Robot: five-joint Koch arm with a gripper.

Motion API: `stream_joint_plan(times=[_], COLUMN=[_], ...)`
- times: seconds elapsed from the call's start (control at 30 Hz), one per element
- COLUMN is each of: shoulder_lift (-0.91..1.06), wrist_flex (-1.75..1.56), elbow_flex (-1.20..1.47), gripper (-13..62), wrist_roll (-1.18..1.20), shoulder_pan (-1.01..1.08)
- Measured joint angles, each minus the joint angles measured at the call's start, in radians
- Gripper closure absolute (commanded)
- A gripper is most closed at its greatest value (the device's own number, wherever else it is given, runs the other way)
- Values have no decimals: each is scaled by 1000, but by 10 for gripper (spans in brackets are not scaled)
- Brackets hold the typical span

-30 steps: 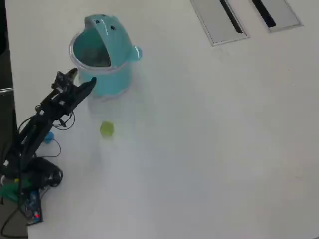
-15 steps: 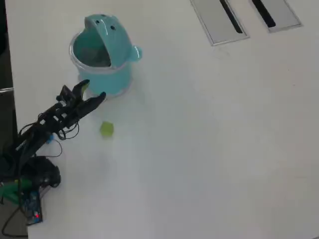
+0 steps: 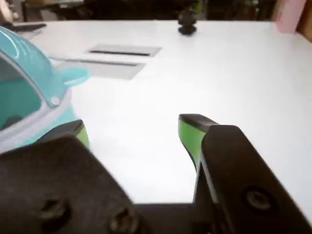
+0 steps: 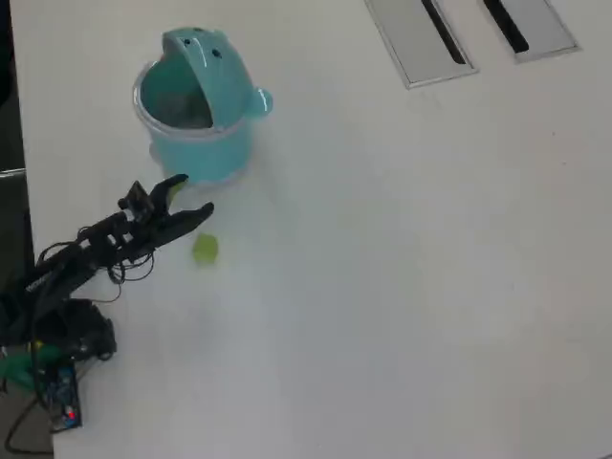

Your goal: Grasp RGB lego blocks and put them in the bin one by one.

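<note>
The bin (image 4: 212,153) is a round teal pot standing with its flip lid raised, at the upper left of the overhead view. Its teal wall (image 3: 61,117) fills the left edge of the wrist view. One yellow-green lego block (image 4: 204,249) lies on the white table just below the bin. My gripper (image 4: 194,196) hangs open between bin and block, its tips up and to the left of the block. In the wrist view my gripper (image 3: 134,126) shows green pads wide apart with only bare table between them. The block is out of the wrist view.
Two grey slotted panels (image 4: 421,38) (image 4: 531,24) are set into the table at the top right, and they also show far off as panels (image 3: 124,49). A black knob (image 3: 186,22) stands at the far table edge. The arm's base and cables (image 4: 57,335) sit at the left edge.
The gripper has swung from beside the bin's rim down and to the right in the overhead view, ending close to the yellow-green block. Its jaws have stayed open. The block has not moved.
</note>
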Motion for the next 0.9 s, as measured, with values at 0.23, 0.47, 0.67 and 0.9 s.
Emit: stream_joint_plan(times=[0.23, 0.47, 0.67, 0.9], shoulder_lift=[8, -28, -54, -112], wrist_flex=[48, 48, 46, 40], elbow_flex=[57, 202, 284, 301], gripper=[158, 159, 158, 158], wrist_roll=[0, 0, 0, -37], shoulder_pan=[26, 18, 8, -8])
